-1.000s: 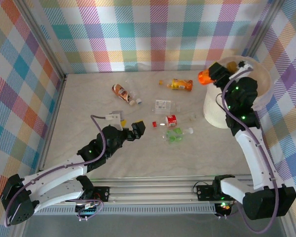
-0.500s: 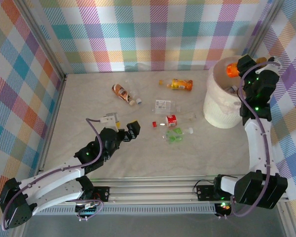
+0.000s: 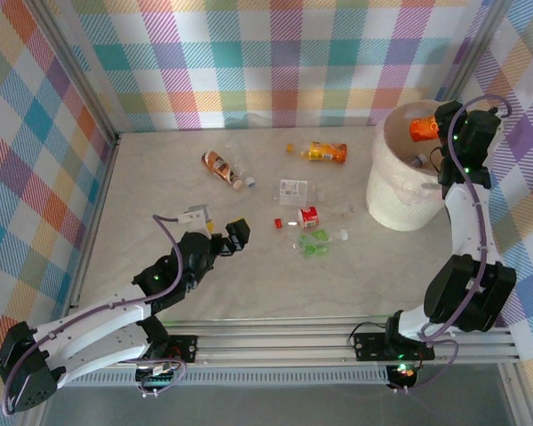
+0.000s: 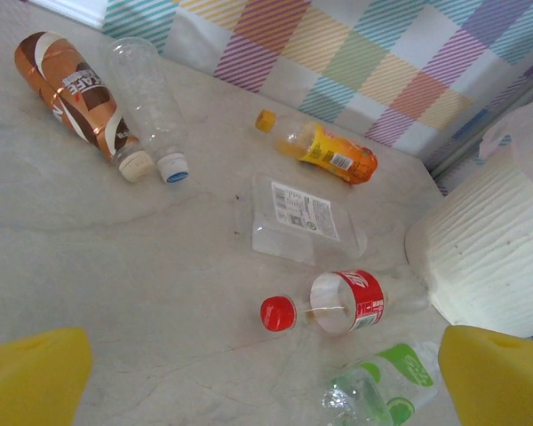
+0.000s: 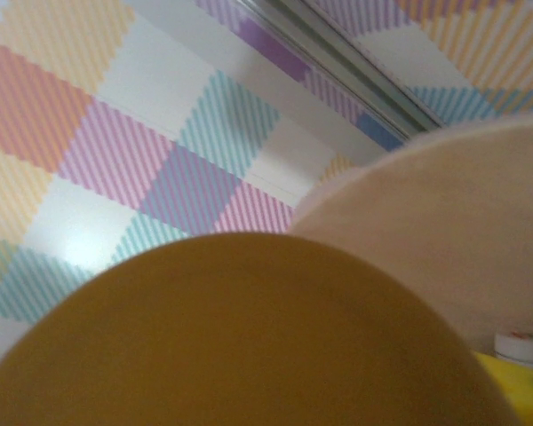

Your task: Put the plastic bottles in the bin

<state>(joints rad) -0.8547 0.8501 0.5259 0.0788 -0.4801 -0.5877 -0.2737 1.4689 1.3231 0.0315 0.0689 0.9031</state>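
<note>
Top view: bright, even, diffuse light from above. Counter [image 3: 275, 284] pale, near washed out. Shadows soft and short, faint under left arm and at bin [image 3: 400, 200] base. Frame rails bow slightly toward view corners.
Left wrist view: sharp mid-frame, soft sheen on clear bottle [image 4: 147, 84]. Yellow fingers [image 4: 31, 377] in bottom corners blurred.
Right wrist view: orange bottle [image 5: 240, 337] close, dim, wholly out of focus. Bin edge soft, plaid wall [image 5: 115, 133] hazy.

"CAFE" (faint) on brown bottle [image 4: 67, 93]
</note>
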